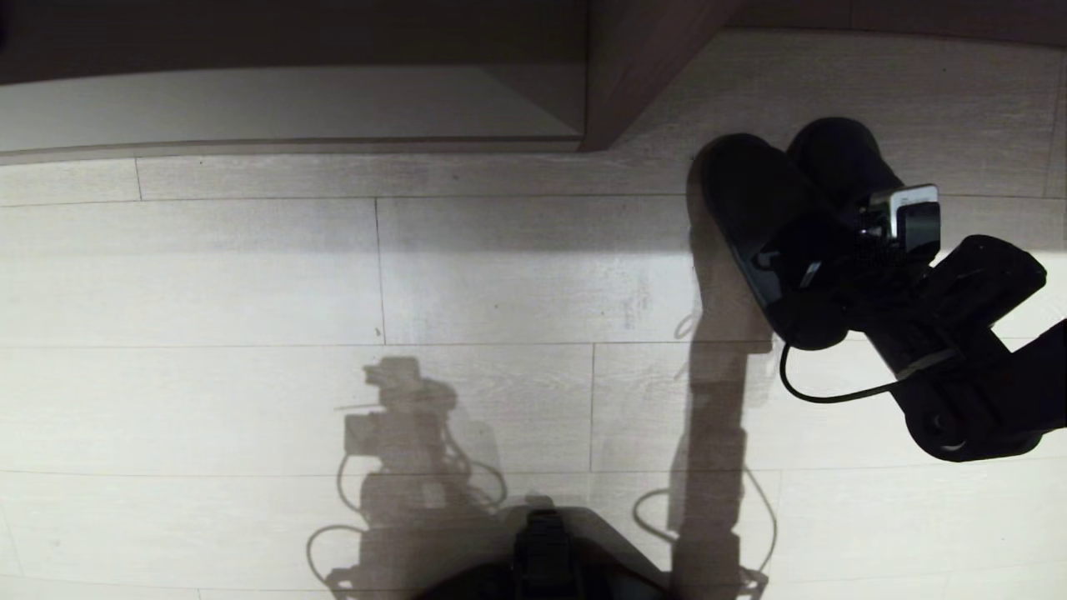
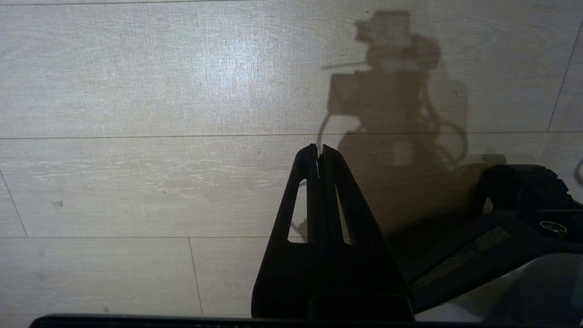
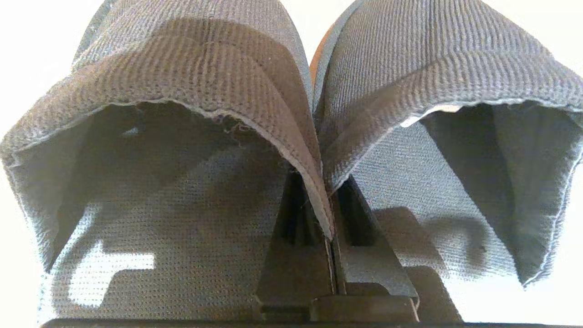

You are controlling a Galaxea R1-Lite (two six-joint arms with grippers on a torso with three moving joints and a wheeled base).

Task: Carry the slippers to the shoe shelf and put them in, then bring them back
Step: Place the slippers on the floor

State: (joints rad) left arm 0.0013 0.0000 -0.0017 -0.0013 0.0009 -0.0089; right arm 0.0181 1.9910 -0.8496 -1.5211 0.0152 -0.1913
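Right gripper [image 3: 331, 237] pinching slippers [image 3: 291, 114] — aloft.

Hard light falls from behind and above the robot, so the pale plank floor [image 1: 500, 275] glows almost white through the middle of the head view, while the far strip along the shoe shelf [image 1: 633, 75] sinks into brown gloom. Crisp shadows of the arms and cables lie across the boards near the base. The slippers [image 1: 775, 217] and the right hand [image 1: 813, 271] read as near-black silhouettes with little inner detail. Floor seams bow slightly toward the edges. In the left wrist view a soft sheen sits on the planks. The right wrist view is blown out white around the slippers, yet the weave stays sharp.
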